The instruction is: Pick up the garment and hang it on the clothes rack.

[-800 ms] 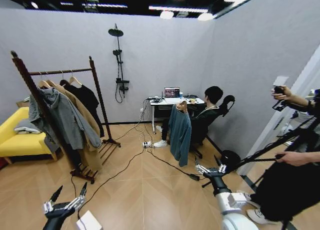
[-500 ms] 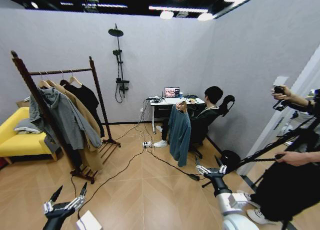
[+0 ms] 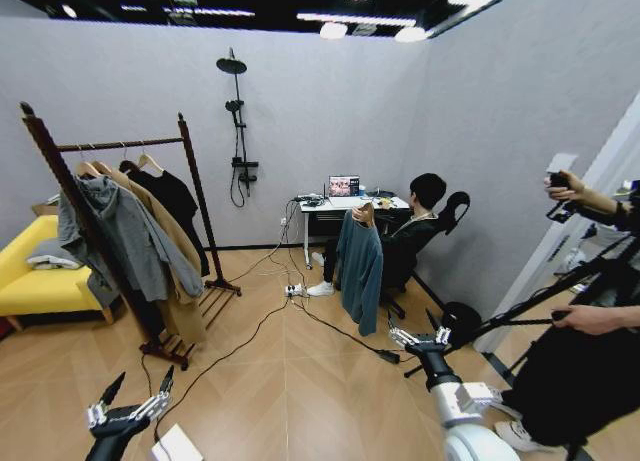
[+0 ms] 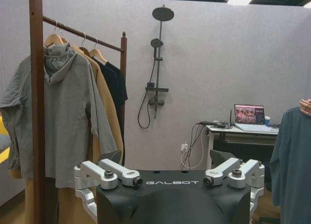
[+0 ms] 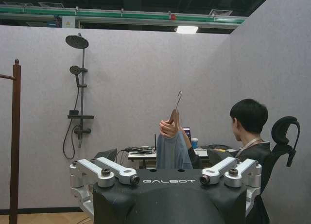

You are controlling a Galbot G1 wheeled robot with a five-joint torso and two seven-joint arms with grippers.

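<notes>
The garment (image 3: 360,266), a teal-blue long-sleeved top on a wooden hanger, hangs from the raised hand of a person seated at the desk, mid-room. It also shows in the right wrist view as the garment (image 5: 172,153) and in the left wrist view as the garment (image 4: 291,165). The clothes rack (image 3: 58,181) stands at the left, dark reddish-brown with knobbed uprights. My left gripper (image 3: 138,383) is low at the front left, open and empty. My right gripper (image 3: 419,335) is open and empty, below and right of the garment, well short of it.
On the rack's rail hang a grey hooded jacket (image 3: 120,231), a tan coat and a black top (image 3: 172,196). Cables (image 3: 250,331) cross the wooden floor. A yellow sofa (image 3: 30,281) sits far left. A person with a tripod (image 3: 560,311) stands at the right.
My right arm has shifted very slightly; the garment, the rack and my left gripper stay where they were.
</notes>
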